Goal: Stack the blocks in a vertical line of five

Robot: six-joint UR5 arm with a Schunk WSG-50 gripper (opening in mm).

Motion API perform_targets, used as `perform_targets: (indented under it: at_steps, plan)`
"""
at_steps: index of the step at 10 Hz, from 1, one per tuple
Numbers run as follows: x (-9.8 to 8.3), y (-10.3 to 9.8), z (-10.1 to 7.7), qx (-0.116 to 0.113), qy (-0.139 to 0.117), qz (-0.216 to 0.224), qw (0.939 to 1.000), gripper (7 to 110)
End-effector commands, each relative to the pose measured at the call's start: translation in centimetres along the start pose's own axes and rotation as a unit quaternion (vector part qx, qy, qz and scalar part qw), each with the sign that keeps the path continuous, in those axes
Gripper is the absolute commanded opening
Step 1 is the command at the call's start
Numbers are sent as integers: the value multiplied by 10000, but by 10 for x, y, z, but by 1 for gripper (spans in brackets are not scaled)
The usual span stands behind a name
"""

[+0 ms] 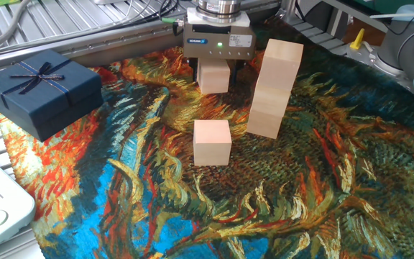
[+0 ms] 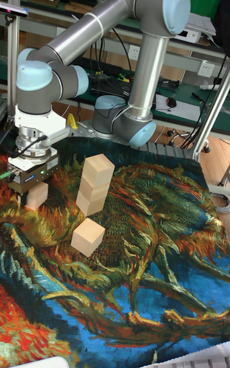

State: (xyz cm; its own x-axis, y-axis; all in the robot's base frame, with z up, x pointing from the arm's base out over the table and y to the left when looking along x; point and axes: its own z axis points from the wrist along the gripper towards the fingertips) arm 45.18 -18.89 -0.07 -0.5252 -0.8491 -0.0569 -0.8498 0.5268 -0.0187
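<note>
While its jaws are still closing around one block, the gripper has that cube between them at the far edge of the cloth, still resting on it. To its right rises a stack of three blocks, slightly leaning. A fifth block rests alone in front, near the stack's base. All are smooth, pale wooden cubes with sharp edges. The cloth is printed with swirling painted strokes. A dark ribboned box sits well left.

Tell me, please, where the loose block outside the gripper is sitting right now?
In the fixed view the loose block stands alone on the patterned cloth, just left of the stack's base, nearer the camera than the gripper.
</note>
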Motion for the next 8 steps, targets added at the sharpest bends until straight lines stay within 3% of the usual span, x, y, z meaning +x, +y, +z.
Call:
perform_targets:
  at_steps: [1,5,6,8]
  plan:
    - [-1,-1,-2,13,-41,66,10000,66]
    - [0,-1,-1,52,4,232,9997,66]
    - [1,-1,-2,73,35,307,9995,22]
    - [4,-2,-4,125,110,394,9991,22]
